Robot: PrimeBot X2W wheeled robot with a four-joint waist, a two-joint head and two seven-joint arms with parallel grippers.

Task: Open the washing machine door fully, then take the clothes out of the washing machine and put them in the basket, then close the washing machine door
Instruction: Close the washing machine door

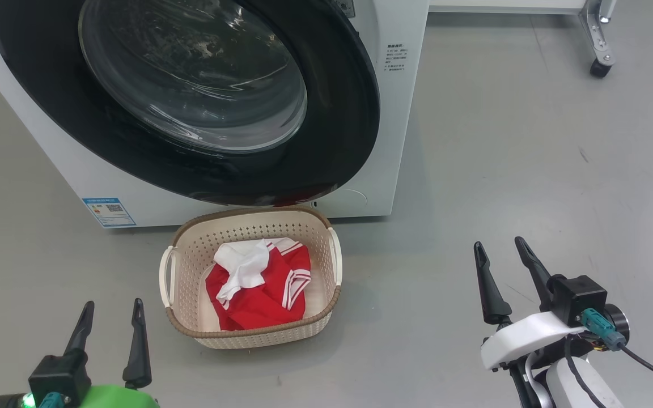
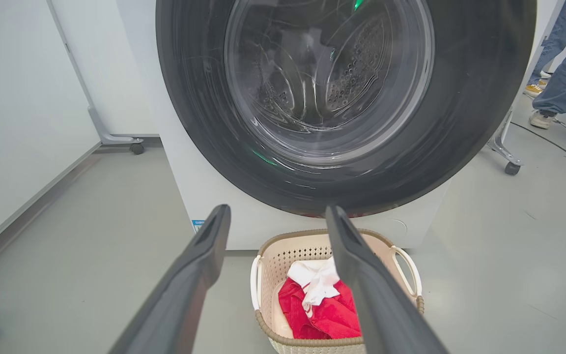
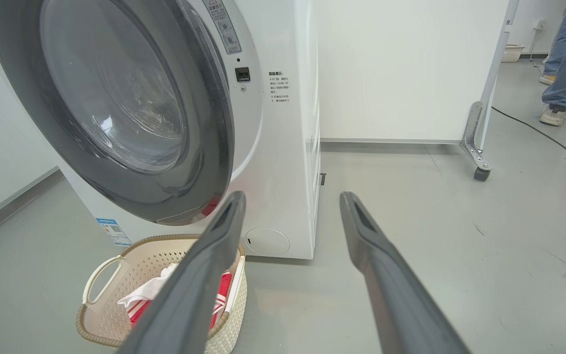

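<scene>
- Clothes: bright red fabric garments with white stripes and panels (image 1: pixel 264 289) lie bunched inside the small cream perforated plastic basket with a brown woven-look rim (image 1: pixel 247 214). The basket sits on the grey floor (image 1: pixel 502 141), just in front of the big white front-loading washing machine (image 1: pixel 394 141).
- Door: the large round washing machine door with a glossy black rim and bulging glass bowl (image 1: pixel 202 85) hangs above the basket's far rim. In the right wrist view its right edge stands off the machine front, and the small dark latch slot (image 3: pixel 242 73) is uncovered. Judged ajar, hinged on the robot's left, free edge to the right.
- Key relation: the door lies ahead of and above both arms. The right end effector (image 1: pixel 497 242) is to the right of the free edge and looks the nearer of the 2. The left end effector (image 1: pixel 113 303) sits low, to the left of the basket.
- A round door has no long axis. A push would likely go square onto the rim near the free edge.
- Both end effectors: fingers spread wide, released, holding nothing, touching nothing.
- A red streak (image 1: pixel 295 199) shows at the door's lower edge. I cannot tell whether it is reflection or caught fabric.
- Judgement: unloading looks done, and closing the door remains.
</scene>
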